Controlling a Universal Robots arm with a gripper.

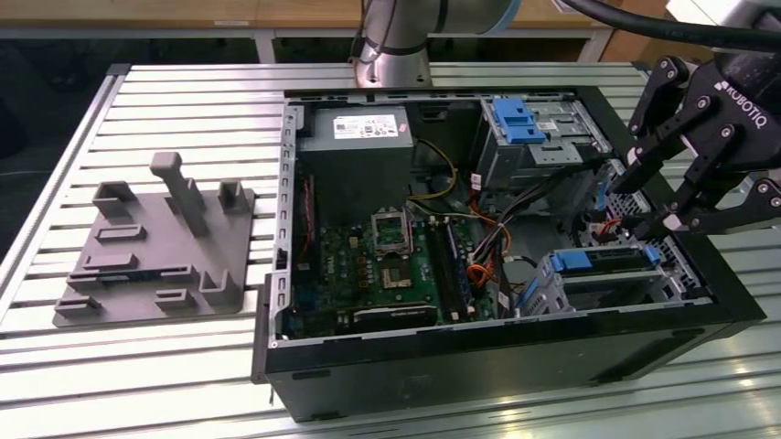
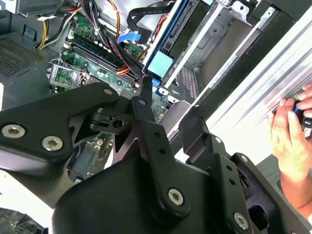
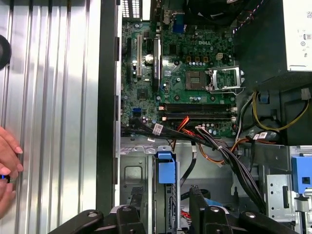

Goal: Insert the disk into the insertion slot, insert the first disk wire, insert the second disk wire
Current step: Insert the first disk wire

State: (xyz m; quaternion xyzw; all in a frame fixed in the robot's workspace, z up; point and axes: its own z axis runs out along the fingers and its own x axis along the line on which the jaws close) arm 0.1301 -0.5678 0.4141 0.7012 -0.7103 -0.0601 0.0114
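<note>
Exterior view: disk (image 1: 595, 261) tucked in the insertion slot (image 1: 616, 291), near corner of the computer case (image 1: 488, 361), exterior view's right; gripper (image 1: 645, 206) close above, spread, pinching nothing. Second wrist view: a hand (image 2: 290, 141) outside the case. First wrist view: green board (image 3: 195, 73) inside the case

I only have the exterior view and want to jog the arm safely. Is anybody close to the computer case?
Observer: Yes. Both wrist views show a person's hand over the slatted table, just outside the case wall.
Operator: Is the claw carrying anything?
Observer: No. In the first wrist view the claw has its fingers apart with nothing gripped. A blue plastic tab sits just beyond them.
</note>
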